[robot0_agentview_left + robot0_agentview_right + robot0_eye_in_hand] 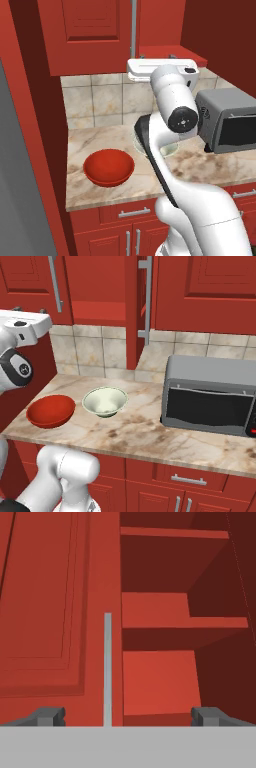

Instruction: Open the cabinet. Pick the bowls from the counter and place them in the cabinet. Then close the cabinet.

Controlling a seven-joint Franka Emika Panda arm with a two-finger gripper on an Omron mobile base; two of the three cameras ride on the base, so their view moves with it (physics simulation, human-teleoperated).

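Fingers spread and empty, the gripper [128,717] faces the half-open cabinet [165,637], both bowls [104,401] waiting on the counter [145,431].

Right half of the cabinet [165,627] is wide open; the shut left door [50,612] and its handle [107,667] block the rest.

No text, label, brand or number can be read anywhere.
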